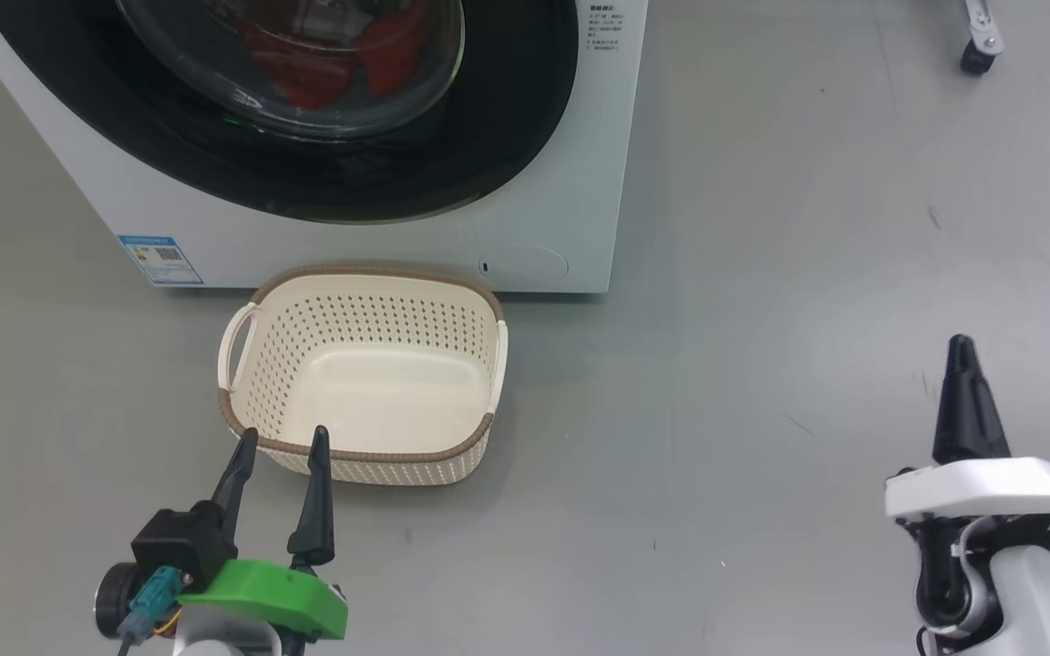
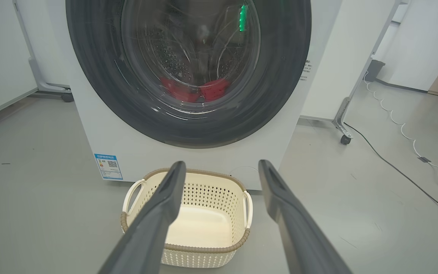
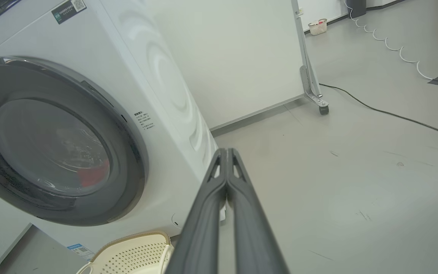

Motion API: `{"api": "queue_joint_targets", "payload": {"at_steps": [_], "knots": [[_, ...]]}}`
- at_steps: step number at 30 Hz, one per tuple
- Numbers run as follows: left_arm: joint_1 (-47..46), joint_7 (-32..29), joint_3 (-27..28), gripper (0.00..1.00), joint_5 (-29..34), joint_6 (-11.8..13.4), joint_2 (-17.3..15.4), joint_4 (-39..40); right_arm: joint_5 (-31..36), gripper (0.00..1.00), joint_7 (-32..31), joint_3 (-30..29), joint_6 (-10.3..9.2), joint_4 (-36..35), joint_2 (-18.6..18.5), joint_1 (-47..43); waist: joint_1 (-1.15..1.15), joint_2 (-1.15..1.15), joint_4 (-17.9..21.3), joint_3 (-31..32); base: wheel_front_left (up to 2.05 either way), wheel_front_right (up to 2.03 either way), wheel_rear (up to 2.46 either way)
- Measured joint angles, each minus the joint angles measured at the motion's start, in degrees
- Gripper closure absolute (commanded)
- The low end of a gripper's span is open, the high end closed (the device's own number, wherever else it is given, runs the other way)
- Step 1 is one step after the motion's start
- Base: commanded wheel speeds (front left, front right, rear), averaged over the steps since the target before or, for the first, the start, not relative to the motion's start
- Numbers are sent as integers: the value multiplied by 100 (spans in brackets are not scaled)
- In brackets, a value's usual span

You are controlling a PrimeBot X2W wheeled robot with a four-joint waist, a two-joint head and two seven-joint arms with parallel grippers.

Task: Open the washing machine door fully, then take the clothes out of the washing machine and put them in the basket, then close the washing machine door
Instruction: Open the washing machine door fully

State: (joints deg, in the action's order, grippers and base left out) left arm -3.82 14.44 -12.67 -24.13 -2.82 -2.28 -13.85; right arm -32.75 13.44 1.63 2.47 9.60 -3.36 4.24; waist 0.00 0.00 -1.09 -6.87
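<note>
Directly ahead in the head view, the washing machine [image 1: 370,246] stands on the grey floor [image 1: 762,364] with its door [image 1: 507,146] shut flat against the front. The red clothes [image 1: 379,55] show through the glass, inside the drum. The basket [image 1: 370,272] sits on the floor just in front of the machine, below the door, and a blue sticker [image 1: 160,260] marks the machine's lower left corner. The left gripper [image 1: 284,435] hovers at the basket's near rim with its jaws spread and nothing between them. The right gripper [image 1: 961,346] is well off to the right above bare floor, its fingers pressed together into one point. From the left wrist, the two spread fingers frame the basket, and above it the closed door shows the clothes lying at the bottom of the drum. From the right wrist, the fingers lie closed on each other, pinching nothing, and point past the machine's lower right corner. A dark cable [image 3: 386,112] runs across the floor beyond, near a wheeled stand [image 3: 310,83].
</note>
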Motion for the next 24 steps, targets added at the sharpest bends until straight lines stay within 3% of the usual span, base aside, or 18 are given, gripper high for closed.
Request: {"api": "queue_joint_targets", "payload": {"at_steps": [7,11,19,24], "knots": [[-272,0,-68,0,0,-9,1,64,-1551,100,-254,-671,75,-169,82,537,0,0,-128,-383,0,0,0],[-401,0,-154,0,-1,-53,1,88,-2086,100,-537,-886,97,-226,78,960,0,0,-220,-608,0,0,0],[-723,0,-319,0,-79,-108,7,123,-2669,100,-1144,-1100,21,-338,11,1853,0,0,-452,-1043,0,0,0],[-868,0,-388,0,-160,-110,10,136,-2471,100,-1402,-1116,-121,-397,-483,2398,0,0,-608,-1298,0,0,0]]}}
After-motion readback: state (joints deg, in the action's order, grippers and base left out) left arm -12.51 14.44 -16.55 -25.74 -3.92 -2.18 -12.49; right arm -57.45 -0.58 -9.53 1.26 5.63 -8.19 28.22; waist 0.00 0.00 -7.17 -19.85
